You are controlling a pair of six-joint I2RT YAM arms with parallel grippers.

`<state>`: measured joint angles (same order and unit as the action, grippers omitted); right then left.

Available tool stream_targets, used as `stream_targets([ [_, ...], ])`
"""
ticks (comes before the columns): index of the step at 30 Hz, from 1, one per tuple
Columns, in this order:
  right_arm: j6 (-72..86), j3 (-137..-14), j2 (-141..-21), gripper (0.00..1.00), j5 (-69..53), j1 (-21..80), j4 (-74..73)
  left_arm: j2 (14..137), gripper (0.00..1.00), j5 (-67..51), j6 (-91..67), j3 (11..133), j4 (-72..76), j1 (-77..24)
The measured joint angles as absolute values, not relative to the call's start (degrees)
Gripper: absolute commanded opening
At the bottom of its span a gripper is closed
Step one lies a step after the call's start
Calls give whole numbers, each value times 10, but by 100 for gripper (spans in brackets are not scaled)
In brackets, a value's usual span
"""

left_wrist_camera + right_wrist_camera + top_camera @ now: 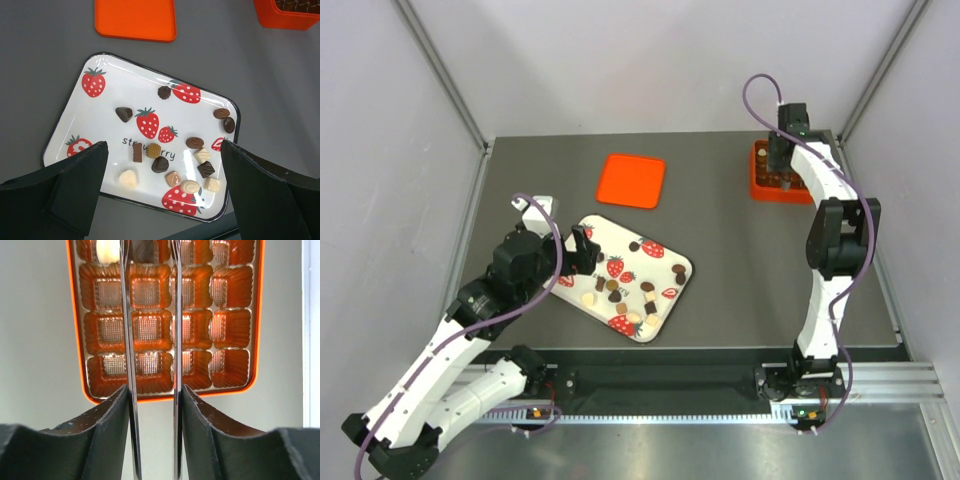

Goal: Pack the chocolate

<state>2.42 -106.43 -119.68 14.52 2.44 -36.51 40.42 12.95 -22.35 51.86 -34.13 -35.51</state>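
Several chocolate pieces (pixel 160 164), dark, light brown and cream, lie scattered on the white strawberry-print tray (pixel 107 67), mostly at its near right. My left gripper (pixel 162 150) hangs wide open above the tray's left end and holds nothing. At the back right, my right gripper (pixel 780 165) points its thin metal blades down into the orange box (pixel 75 340). The blades (pixel 148 255) stand apart, open. A dark chocolate (pixel 147 246) lies between their tips in a far cell, and a cream piece (pixel 107 250) sits in the cell to its left.
A flat orange lid (pixel 632 180) lies behind the tray (pixel 660 262), which stands at centre left. The orange box (pixel 763 185) stands near the back right corner, its other visible cells bare. Grey side walls close in the table.
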Motion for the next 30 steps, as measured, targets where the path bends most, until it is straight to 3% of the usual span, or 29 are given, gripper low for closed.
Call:
stream_targets([
  [8, 25, -1070, -1163, 43, 147, 31, -382, 404, 99, 130, -224, 519, -339, -355],
  [13, 29, -1015, -1057, 43, 149, 73, -387, 393, 99, 129, -227, 519, -343, -355],
  [19, 31, -895, -917, 43, 161, 250, -355, 368, 99, 127, -235, 519, -348, -355],
  [22, 35, -843, -901, 43, 160, 349, -338, 357, 99, 127, -238, 519, -349, -355],
  [30, 69, -734, -897, 43, 169, 474, -307, 347, 99, 134, -253, 532, -368, -355],
])
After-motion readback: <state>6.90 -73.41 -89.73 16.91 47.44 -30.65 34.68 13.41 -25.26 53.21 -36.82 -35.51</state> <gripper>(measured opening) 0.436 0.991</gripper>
